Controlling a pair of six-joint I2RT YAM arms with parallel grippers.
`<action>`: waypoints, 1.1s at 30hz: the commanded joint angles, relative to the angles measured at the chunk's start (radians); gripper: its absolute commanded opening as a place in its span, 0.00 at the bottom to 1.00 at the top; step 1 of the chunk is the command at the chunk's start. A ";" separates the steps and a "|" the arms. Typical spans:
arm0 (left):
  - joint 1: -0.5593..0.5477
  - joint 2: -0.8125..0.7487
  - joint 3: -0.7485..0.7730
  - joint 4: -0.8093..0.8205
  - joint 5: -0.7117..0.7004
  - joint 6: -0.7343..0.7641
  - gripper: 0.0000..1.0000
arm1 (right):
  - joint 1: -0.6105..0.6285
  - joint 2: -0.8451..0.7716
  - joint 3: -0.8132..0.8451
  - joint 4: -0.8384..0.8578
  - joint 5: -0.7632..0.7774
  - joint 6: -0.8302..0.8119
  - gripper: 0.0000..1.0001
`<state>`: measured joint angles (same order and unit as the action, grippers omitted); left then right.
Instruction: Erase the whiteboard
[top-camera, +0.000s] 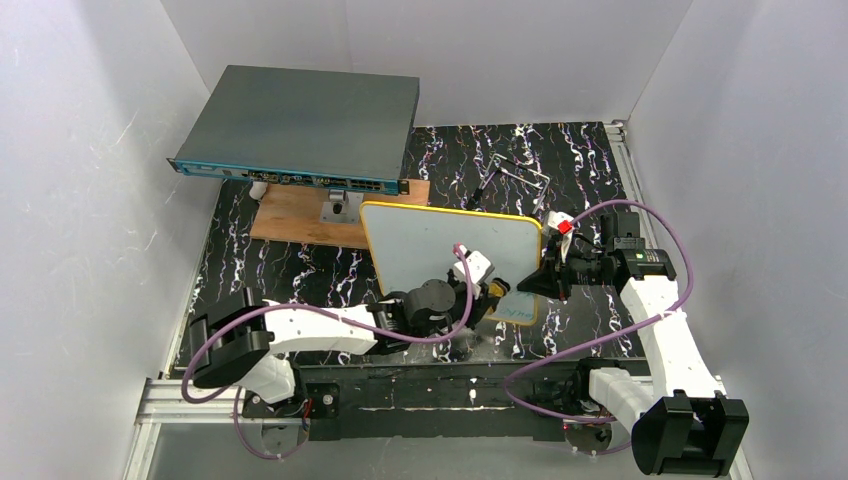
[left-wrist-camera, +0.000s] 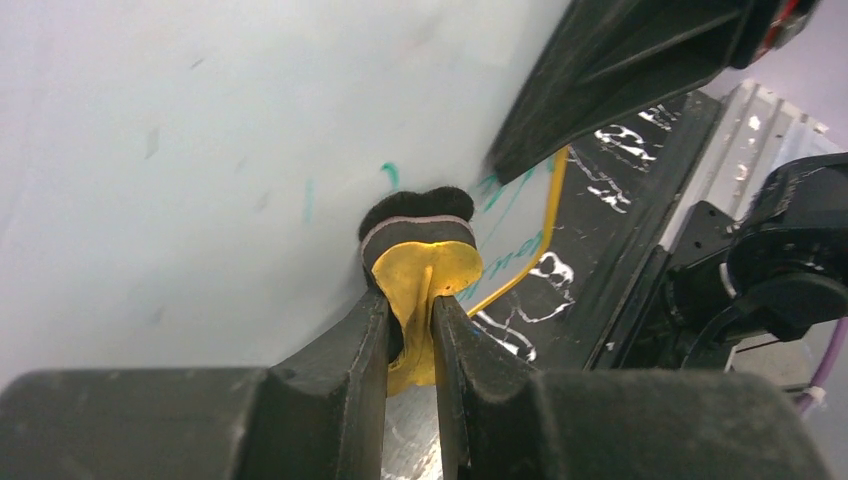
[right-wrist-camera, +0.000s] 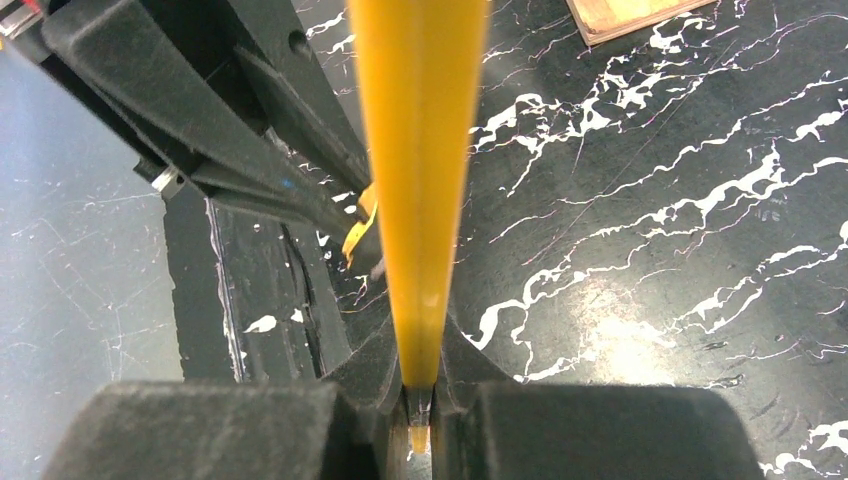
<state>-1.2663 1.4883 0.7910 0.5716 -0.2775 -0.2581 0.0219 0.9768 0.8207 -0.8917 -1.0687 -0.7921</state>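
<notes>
Toward the middle of the bench's near edge, the whiteboard (top-camera: 440, 245) stands tilted up off the black marbled bench (top-camera: 600, 170). The right gripper (right-wrist-camera: 421, 375) is clamped tight on the yellow frame along the board's right edge. The left gripper (left-wrist-camera: 411, 315) is pinched closed on a small yellow eraser (left-wrist-camera: 420, 255), whose black felt is pressed to the white face.

The board looks thin, stiff and light, with a slick face that offers no purchase, so the frame is probably the only sound place to grip. Held by one edge alone, it may swing or slip under wiping pressure, so the strokes likely need to be gentle.

Faint green writing (left-wrist-camera: 389, 174) shows beside the felt and toward the board's near right corner. How much remains is hard to judge, since the left arm covers the lower face from above. Whether the bottom edge rests on the bench cannot be made out.
</notes>
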 joint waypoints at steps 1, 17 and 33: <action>0.010 -0.108 -0.067 0.008 -0.080 0.002 0.00 | 0.015 0.002 -0.009 -0.084 0.081 -0.013 0.01; 0.058 -0.123 -0.073 0.070 -0.078 -0.095 0.00 | 0.015 0.002 -0.011 -0.084 0.079 -0.012 0.01; -0.007 -0.030 0.070 -0.087 -0.224 0.005 0.00 | 0.014 0.003 -0.009 -0.085 0.079 -0.012 0.01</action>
<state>-1.2980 1.5238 0.8776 0.5354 -0.3660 -0.2852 0.0154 0.9829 0.8204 -0.8909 -1.0611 -0.7818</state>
